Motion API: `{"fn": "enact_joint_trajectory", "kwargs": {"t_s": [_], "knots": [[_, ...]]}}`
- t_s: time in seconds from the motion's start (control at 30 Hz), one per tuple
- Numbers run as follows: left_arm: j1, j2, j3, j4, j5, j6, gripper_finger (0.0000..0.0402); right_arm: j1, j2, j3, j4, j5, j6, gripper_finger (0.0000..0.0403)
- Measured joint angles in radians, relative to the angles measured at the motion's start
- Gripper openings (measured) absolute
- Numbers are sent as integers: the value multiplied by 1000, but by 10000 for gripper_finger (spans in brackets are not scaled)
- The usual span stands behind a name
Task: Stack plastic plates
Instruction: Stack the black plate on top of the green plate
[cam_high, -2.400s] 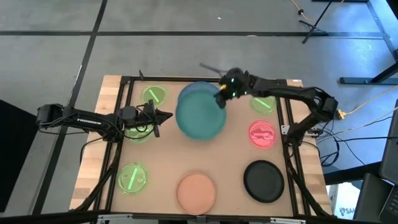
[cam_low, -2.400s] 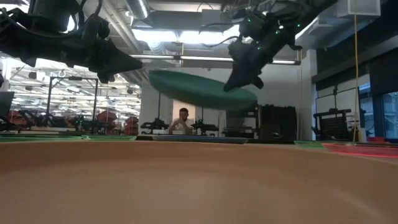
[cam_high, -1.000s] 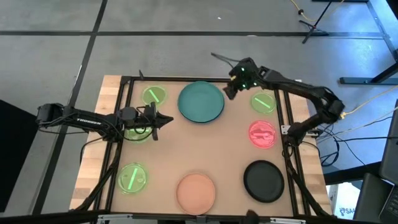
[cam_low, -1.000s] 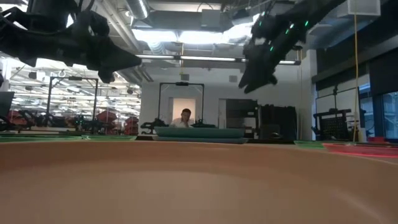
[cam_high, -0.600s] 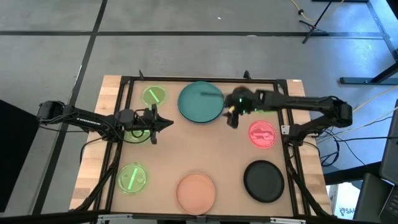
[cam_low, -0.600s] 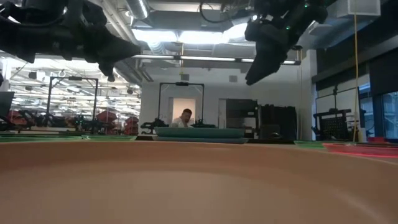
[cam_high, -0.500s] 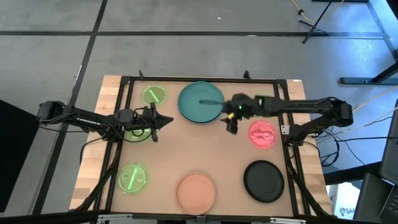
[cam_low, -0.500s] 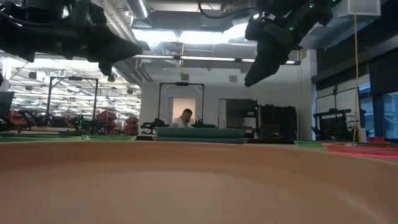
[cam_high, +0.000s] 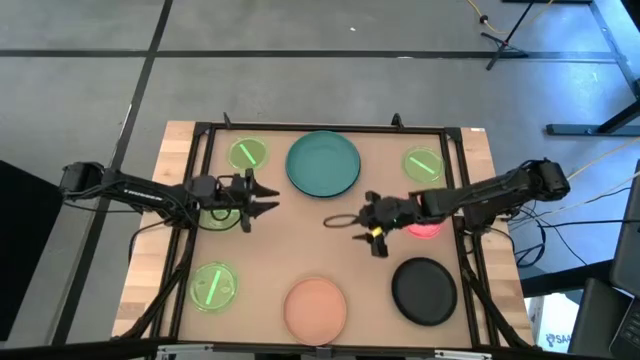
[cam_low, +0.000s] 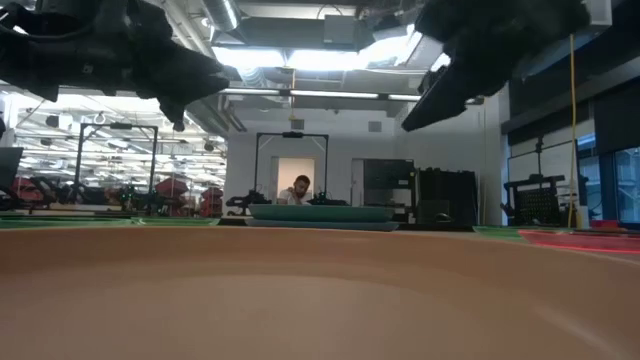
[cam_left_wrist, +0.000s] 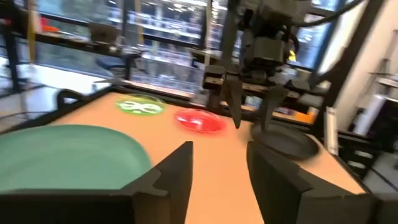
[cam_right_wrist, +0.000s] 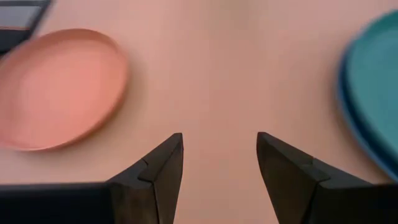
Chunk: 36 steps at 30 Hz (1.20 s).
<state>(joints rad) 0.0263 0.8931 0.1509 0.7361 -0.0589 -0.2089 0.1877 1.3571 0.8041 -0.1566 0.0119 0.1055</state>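
Observation:
A teal plate (cam_high: 323, 164) lies at the far middle of the table on a blue plate whose rim (cam_right_wrist: 344, 87) shows beneath it. A salmon-pink plate (cam_high: 316, 308) and a black plate (cam_high: 424, 290) lie near the front edge. A red-pink plate (cam_high: 426, 222) lies half under my right arm. My right gripper (cam_high: 343, 223) hangs open over the bare table centre, pointing toward the table's left. My left gripper (cam_high: 268, 198) hovers open left of centre, above one small green plate (cam_high: 218, 213).
More small green plates lie at the far left (cam_high: 248, 153), far right (cam_high: 424, 165) and near left (cam_high: 213, 286). A black frame (cam_high: 300, 127) rims the table. Bare table lies between the two grippers (cam_right_wrist: 217, 68). A person sits in the room beyond (cam_low: 297, 190).
My right gripper has swung from beside the teal plate toward the table's near edge, to the table centre, and turned to point left, opening. My left gripper has opened where it hovers. The teal plate has come down from the air onto the blue plate; the other plates have kept still.

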Motion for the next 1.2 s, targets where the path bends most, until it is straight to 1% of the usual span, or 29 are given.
{"fn": "enact_joint_trajectory", "kwargs": {"t_s": [0.1, 0.2, 0.4, 0.53, 0.73, 0.93, 1.13, 1.2], "knots": [[-47, 14, 0, 1, -4, 0, 153, 58, 0, 0, -3, -3, 27, 193], [-98, 45, 0, 17, -40, -2, 151, 116, 0, 0, -27, -4, 47, 193], [-193, 135, 45, 29, -109, -1, 150, 218, 0, 0, -190, -58, 113, 193], [-233, 231, 77, 29, -165, 0, 150, 285, 0, 0, -326, -44, 217, 193], [-238, 344, 137, 27, -173, 31, 150, 368, 0, 0, -491, 1, 296, 193], [-214, 417, 182, 29, -173, 54, 150, 384, 0, 0, -664, 33, 387, 193], [-208, 474, 196, 29, -167, 55, 150, 384, 0, -2, -652, 33, 412, 193], [-208, 486, 196, 32, -166, 55, 150, 384, 0, -22, -625, 32, 411, 193]]}}
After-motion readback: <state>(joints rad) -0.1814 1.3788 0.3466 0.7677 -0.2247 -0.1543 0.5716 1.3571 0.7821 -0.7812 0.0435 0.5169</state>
